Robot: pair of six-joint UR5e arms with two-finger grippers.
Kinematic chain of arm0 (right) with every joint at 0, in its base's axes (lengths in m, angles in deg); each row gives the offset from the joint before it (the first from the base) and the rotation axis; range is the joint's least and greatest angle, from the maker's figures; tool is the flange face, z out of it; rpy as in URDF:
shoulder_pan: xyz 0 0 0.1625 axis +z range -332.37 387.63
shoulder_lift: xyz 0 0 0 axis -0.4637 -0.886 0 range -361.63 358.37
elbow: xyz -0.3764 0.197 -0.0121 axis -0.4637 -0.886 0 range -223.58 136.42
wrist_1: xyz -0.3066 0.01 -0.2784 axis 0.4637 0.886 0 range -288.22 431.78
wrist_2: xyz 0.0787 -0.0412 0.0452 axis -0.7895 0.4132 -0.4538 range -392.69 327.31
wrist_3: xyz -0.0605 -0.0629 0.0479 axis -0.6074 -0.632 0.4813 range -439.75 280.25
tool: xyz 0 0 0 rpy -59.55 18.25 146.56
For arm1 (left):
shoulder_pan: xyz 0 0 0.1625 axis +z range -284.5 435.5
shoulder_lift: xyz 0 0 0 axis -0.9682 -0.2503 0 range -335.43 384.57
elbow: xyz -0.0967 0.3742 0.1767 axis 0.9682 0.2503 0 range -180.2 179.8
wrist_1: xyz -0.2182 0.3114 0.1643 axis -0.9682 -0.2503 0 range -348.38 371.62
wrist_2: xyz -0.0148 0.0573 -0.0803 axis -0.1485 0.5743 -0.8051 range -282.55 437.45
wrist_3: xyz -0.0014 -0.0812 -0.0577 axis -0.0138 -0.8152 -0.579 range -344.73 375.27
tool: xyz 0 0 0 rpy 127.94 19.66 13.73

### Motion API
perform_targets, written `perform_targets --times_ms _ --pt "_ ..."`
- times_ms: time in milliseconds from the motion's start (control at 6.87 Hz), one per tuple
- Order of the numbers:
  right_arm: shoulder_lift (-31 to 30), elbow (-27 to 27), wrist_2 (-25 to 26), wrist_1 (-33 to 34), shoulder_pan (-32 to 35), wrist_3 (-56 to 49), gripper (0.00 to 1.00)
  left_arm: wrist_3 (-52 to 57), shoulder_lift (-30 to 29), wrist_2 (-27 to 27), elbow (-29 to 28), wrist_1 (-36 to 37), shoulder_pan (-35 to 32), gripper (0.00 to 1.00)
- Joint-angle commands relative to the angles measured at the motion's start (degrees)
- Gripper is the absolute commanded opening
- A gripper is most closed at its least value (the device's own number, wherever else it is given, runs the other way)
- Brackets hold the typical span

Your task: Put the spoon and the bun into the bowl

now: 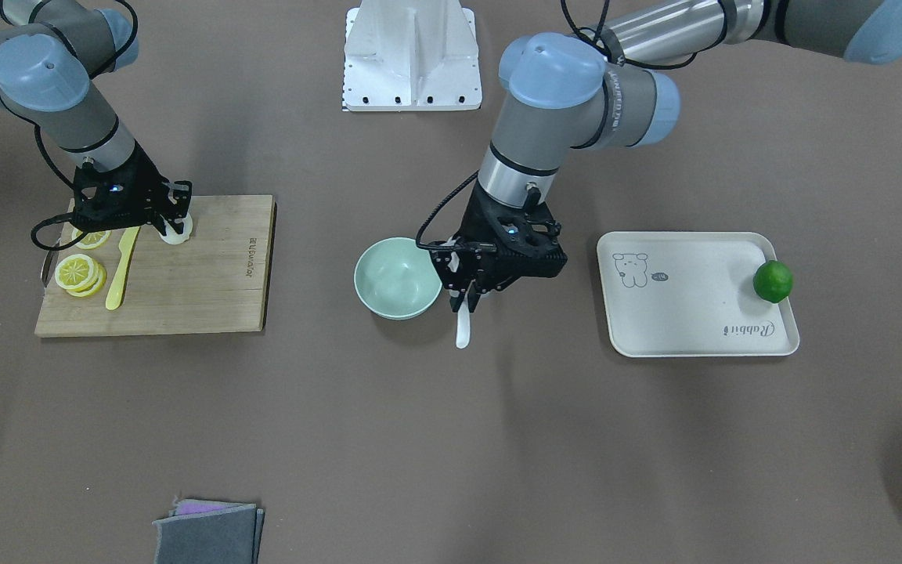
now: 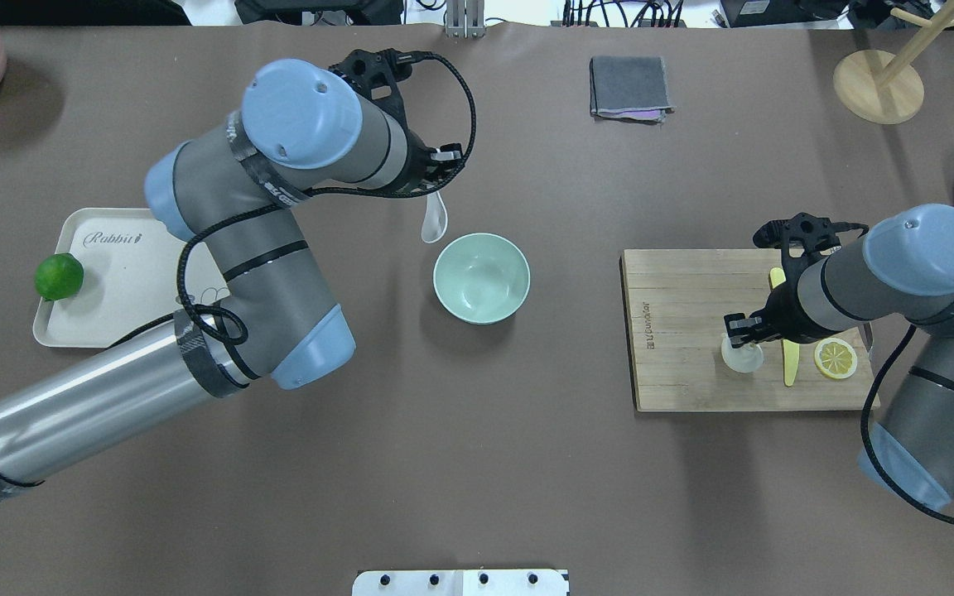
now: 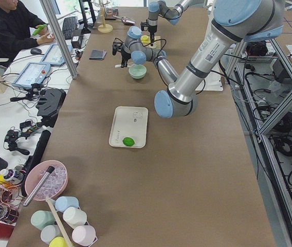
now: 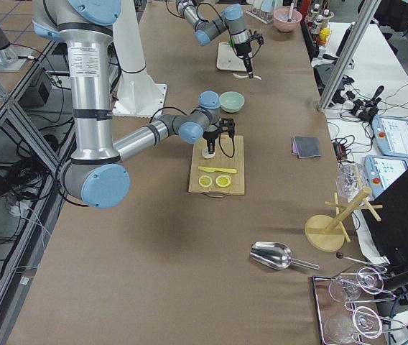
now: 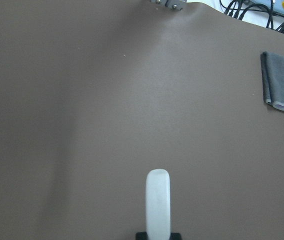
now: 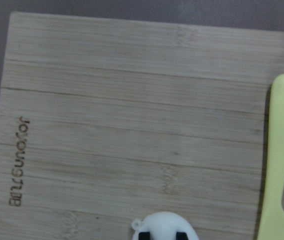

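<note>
My left gripper [image 1: 463, 301] is shut on the handle of the white spoon [image 1: 463, 329], whose scoop [image 2: 434, 219] sticks out beyond the fingers. It hangs above the table just beside the mint-green bowl [image 1: 398, 278], outside its rim. The bowl [image 2: 481, 277] is empty. In the left wrist view the spoon [image 5: 158, 200] points out over bare table. My right gripper [image 1: 175, 227] is closing on the white bun [image 2: 742, 356], which rests on the wooden cutting board [image 2: 676, 331]. In the right wrist view the bun [image 6: 164, 222] shows between the fingertips.
A yellow plastic knife [image 1: 120, 266] and lemon slices [image 1: 79, 272] lie on the board beside the bun. A cream tray [image 1: 694, 305] holds a green lime [image 1: 773, 281]. A folded grey cloth [image 2: 628, 87] lies at the far edge.
</note>
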Motion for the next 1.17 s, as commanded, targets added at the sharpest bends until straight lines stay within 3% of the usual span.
perform_targets --times_ms 0,437,1019 --pt "5.84 0.46 -2.62 6.69 2.63 0.0 0.0 -4.41 -3.32 7.06 -2.82 -0.47 5.37 0.0" --pt "6.22 1.51 -2.71 7.17 2.89 0.09 0.0 -4.34 -3.34 9.75 -9.14 -9.24 6.53 0.0" --pt "6.13 2.92 -2.62 7.26 3.24 1.58 0.0 -3.64 -3.24 10.63 -9.43 -9.26 6.62 0.0"
